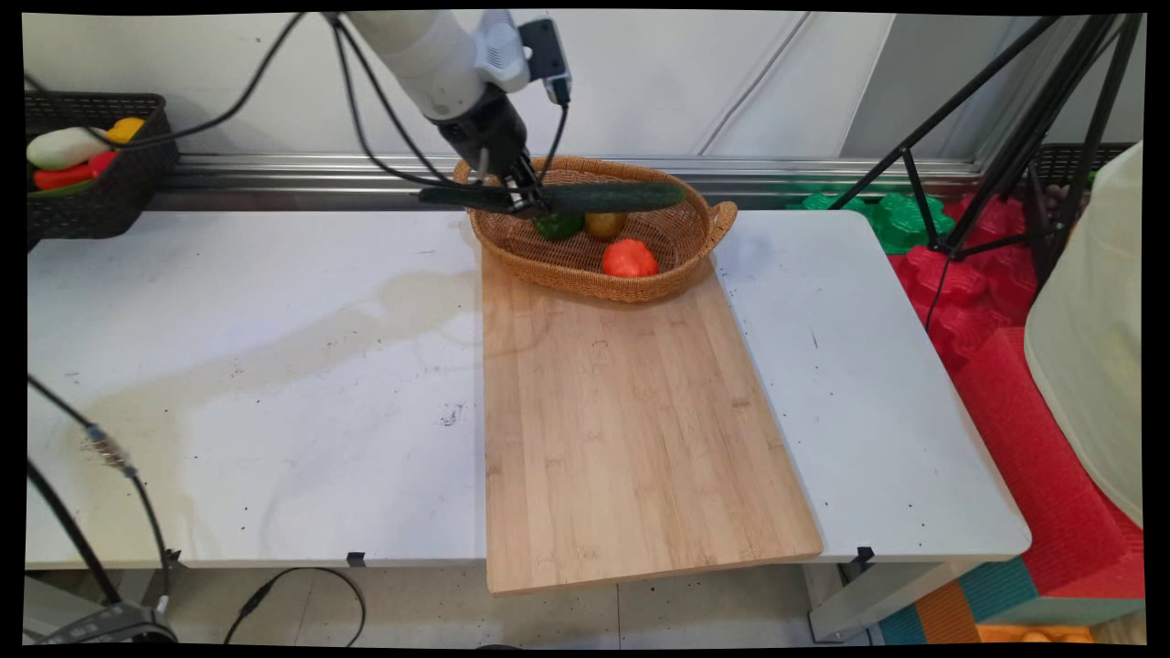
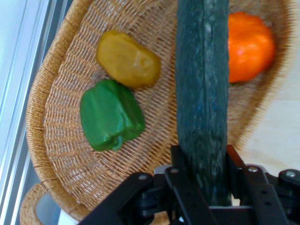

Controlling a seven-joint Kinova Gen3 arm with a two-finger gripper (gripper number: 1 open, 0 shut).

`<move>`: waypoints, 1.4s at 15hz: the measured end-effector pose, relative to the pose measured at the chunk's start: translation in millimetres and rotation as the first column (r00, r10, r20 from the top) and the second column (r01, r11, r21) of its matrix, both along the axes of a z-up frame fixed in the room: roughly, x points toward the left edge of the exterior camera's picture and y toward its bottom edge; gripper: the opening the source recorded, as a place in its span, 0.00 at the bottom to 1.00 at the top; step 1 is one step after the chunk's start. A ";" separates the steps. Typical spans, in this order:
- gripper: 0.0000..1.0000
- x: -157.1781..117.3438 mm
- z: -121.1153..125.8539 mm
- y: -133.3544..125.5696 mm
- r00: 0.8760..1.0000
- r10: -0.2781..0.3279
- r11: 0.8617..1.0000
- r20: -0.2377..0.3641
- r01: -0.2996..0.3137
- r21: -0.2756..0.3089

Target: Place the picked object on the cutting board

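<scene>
Three veggies are sitting in the wicker basket (image 1: 681,239) right under my hand (image 1: 528,199), and a fourth one is in its grip. The hand is pinching a long dark green cucumber (image 1: 612,196), fingers (image 2: 180,164) pressed against both of its sides. From the main camera I see the cucumber held roughly level in the air above the basket, sticking out past the hand on both sides, with the longer part reaching over the basket.

Looking down along the hand, the cucumber runs straight up the middle of my view. To one side of it are a green pepper (image 2: 111,116) and a yellowish lumpy thing, maybe a potato (image 2: 127,59), lying close together on the basket floor, just about touching. On the other side is an orange-red tomato (image 2: 249,46), partly hidden behind the cucumber. All three are below the hand and apart from it.

The basket sits on the far end of a wooden cutting board (image 1: 631,420), which lies on the white desk (image 1: 238,366) and overhangs its near edge. Well off to the side of the hand, at the desk's far corner, there's a dark basket (image 1: 110,192) with more colourful veggies in it. A black tripod (image 1: 996,137) stands off beyond the other end of the desk.
</scene>
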State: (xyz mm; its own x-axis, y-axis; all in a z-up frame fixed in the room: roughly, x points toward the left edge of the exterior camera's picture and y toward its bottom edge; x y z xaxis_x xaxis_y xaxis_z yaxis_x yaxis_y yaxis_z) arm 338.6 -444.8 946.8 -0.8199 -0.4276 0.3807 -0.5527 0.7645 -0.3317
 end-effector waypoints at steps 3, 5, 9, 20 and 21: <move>0.00 -2.8 16.7 41.0 0.999 -0.038 0.999 -0.016 0.038 -0.013; 0.00 -5.7 21.7 60.6 0.998 -0.061 0.998 -0.025 0.061 -0.014; 0.00 -13.8 26.6 93.6 0.994 -0.099 0.995 -0.043 0.099 -0.012; 0.00 -44.4 -1.3 118.8 0.989 -0.123 0.992 -0.077 0.122 -0.010; 0.00 -47.2 -9.7 114.6 0.990 -0.115 0.993 -0.077 0.115 -0.006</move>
State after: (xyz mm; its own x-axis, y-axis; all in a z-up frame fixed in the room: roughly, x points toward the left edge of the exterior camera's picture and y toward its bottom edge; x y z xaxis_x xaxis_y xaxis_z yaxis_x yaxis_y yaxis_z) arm 291.3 -330.2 937.1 -0.8315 -0.3315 0.4457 -0.4854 0.8238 -0.2928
